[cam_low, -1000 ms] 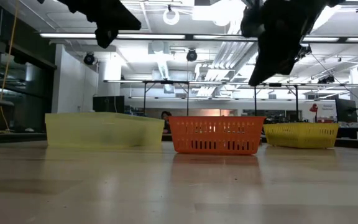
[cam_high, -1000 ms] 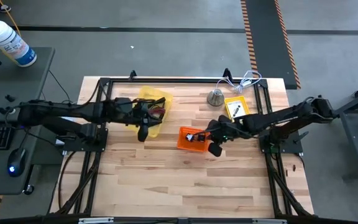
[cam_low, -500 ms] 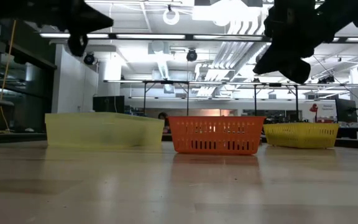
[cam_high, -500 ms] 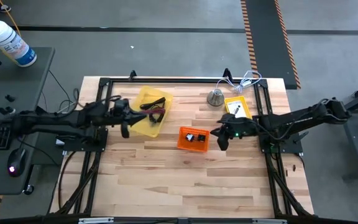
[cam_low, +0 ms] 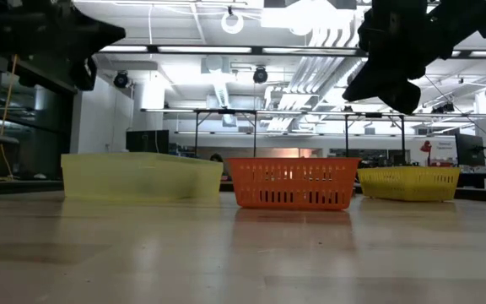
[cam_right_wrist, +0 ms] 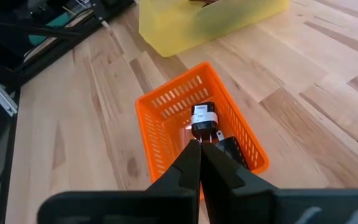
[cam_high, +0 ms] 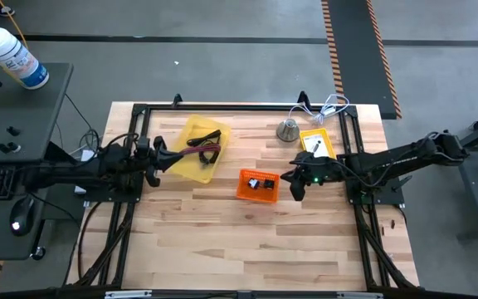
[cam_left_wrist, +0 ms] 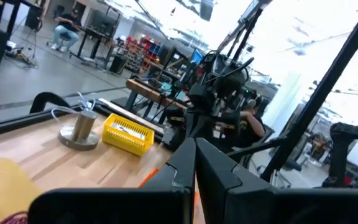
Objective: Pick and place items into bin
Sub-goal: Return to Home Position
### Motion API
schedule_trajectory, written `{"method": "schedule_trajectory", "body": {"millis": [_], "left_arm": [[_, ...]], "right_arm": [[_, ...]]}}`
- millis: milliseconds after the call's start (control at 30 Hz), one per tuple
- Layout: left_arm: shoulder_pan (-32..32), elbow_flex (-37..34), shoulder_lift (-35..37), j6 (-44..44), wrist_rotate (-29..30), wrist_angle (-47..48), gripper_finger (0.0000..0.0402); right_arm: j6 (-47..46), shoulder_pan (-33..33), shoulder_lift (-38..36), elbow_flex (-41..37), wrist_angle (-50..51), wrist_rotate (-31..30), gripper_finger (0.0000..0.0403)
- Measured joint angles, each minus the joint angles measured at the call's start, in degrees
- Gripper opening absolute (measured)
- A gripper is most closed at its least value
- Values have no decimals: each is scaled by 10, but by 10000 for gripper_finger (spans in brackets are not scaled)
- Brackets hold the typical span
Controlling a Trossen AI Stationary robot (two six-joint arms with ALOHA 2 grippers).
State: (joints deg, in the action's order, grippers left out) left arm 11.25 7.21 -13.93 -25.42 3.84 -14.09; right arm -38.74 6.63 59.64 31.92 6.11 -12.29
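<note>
An orange slatted bin (cam_high: 256, 184) stands mid-table; in the right wrist view it (cam_right_wrist: 166, 99) holds a black-and-white piece (cam_right_wrist: 204, 118) and a black part (cam_right_wrist: 235, 149). My right gripper (cam_high: 293, 187) (cam_right_wrist: 200, 152) hovers shut and empty just right of it. A pale yellow bin (cam_high: 196, 154) to the left holds dark cables and a maroon piece (cam_high: 207, 150). My left gripper (cam_high: 158, 158) (cam_left_wrist: 195, 163) is shut and empty at that bin's left side. A small yellow basket (cam_high: 315, 143) sits near the right rear.
A silver bell-shaped object (cam_high: 287, 129) (cam_left_wrist: 79, 130) stands behind the orange bin, beside the small yellow basket (cam_left_wrist: 128, 132). A white cable (cam_high: 330, 106) lies at the far edge. Black frame rails run along the table's sides. Bare wood lies in front of the bins.
My left gripper has drawn back from over the pale yellow bin toward the table's left edge. My right gripper has moved from over the orange bin's right end a little toward the right edge, then held still. Both bins have stayed in place.
</note>
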Motion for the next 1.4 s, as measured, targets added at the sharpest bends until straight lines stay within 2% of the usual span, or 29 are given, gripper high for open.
{"method": "schedule_trajectory", "body": {"millis": [333,433,567,833,1100,1400], "left_arm": [[0,-68,63,-33,7,7,0],[0,-68,67,-35,11,41,0],[0,-67,67,-31,11,37,0],[0,-67,67,-46,-11,56,0],[0,-67,67,-49,-18,114,0],[0,-67,66,-49,-19,130,1]], "right_arm": [[-11,0,0,0,0,17,0],[-13,0,0,0,0,30,0],[-13,0,0,0,1,36,0],[-4,0,-46,-23,37,-39,0],[-33,0,-111,-179,-192,-40,0],[-7,0,-172,-292,-374,-53,0]]}}
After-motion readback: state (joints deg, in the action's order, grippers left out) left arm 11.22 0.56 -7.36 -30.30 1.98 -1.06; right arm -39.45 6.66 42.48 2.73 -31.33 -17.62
